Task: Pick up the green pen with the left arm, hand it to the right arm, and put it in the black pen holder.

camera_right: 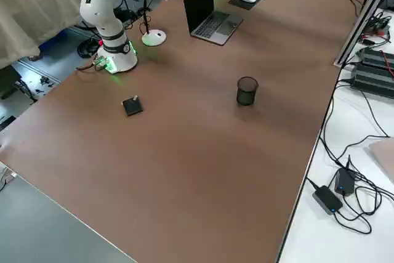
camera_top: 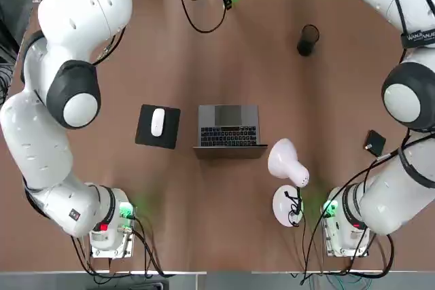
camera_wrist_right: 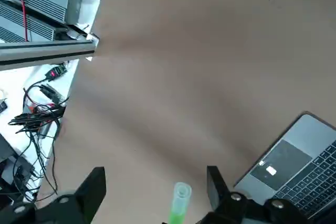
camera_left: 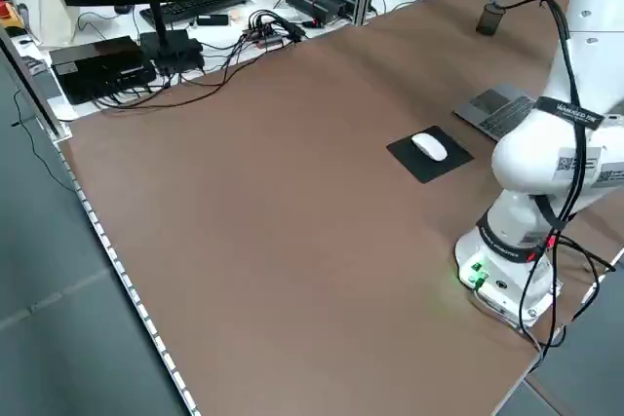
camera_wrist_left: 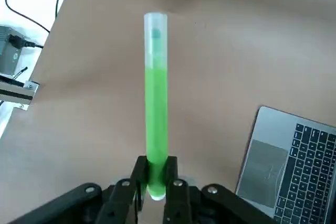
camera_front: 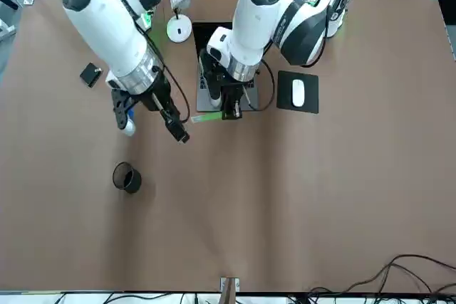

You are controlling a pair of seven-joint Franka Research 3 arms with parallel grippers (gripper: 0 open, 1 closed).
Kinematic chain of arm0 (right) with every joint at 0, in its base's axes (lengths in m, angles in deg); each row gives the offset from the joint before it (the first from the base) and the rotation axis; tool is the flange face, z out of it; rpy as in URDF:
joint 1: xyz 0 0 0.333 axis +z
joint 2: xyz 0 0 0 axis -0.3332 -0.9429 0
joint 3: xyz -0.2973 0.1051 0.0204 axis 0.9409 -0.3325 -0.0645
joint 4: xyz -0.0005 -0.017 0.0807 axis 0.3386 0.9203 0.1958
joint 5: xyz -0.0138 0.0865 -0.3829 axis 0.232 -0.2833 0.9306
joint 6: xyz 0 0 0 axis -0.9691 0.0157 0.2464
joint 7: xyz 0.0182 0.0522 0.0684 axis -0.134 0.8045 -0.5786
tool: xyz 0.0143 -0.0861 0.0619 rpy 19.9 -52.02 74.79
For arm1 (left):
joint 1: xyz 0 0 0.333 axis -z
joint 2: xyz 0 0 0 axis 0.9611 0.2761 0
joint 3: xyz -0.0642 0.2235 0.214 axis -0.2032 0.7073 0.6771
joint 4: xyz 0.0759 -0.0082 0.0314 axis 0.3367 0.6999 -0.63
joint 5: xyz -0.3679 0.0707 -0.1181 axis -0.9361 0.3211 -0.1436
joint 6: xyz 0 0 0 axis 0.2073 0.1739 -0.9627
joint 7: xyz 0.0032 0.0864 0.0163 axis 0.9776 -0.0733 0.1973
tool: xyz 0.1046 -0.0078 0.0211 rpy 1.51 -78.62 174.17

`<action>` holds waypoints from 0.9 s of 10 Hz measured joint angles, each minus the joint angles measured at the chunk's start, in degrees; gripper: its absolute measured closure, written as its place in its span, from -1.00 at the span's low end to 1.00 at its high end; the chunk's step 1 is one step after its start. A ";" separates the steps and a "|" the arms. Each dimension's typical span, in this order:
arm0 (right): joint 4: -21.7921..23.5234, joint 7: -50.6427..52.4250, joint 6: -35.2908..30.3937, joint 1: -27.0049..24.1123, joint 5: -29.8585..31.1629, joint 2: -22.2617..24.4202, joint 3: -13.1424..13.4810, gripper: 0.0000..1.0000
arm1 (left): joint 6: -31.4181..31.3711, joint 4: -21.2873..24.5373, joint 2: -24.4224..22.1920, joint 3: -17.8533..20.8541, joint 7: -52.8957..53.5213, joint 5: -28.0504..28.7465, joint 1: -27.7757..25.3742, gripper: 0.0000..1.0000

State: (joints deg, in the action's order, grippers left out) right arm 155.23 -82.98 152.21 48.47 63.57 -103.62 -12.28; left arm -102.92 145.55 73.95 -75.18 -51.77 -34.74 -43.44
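The green pen [camera_wrist_left: 156, 103] sticks straight out from my left gripper [camera_wrist_left: 156, 174], which is shut on its lower end. In the front view the left gripper [camera_front: 229, 108] hangs above the laptop and holds the pen [camera_front: 206, 117] level, pointing toward my right gripper [camera_front: 179, 132]. In the right wrist view the pen's clear-capped tip [camera_wrist_right: 179, 205] lies between the right gripper's [camera_wrist_right: 155, 182] wide-open fingers [camera_wrist_right: 215, 182], touching neither. The black pen holder [camera_front: 127, 177] stands upright on the table, below and beside the right gripper, and shows from above as well [camera_top: 308, 39].
An open laptop [camera_top: 229, 125] sits mid-table, with a white mouse on a black pad [camera_top: 158, 125] to its left. A white desk lamp [camera_top: 289, 181] and a small flat black square [camera_top: 374, 143] lie on the right. Cables and equipment [camera_right: 345, 183] line the far edge.
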 joint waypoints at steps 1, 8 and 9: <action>0.46 -0.81 0.00 0.42 0.00 -0.09 0.00 -0.73 | -0.18 -0.03 0.01 0.01 -0.04 0.00 0.00 0.64; 0.97 -3.04 -1.55 2.17 0.02 -0.22 0.17 -0.47 | -0.34 -0.60 0.02 0.03 -2.45 0.00 0.33 0.64; 0.98 -3.07 -1.60 2.17 0.02 -0.25 0.17 -0.41 | -0.60 -0.62 0.02 0.04 -2.47 0.00 0.33 0.64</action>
State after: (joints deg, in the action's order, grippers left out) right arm 156.21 -86.05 150.61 50.64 63.58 -103.87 -12.11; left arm -103.52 144.93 73.97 -75.14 -54.24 -34.74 -43.11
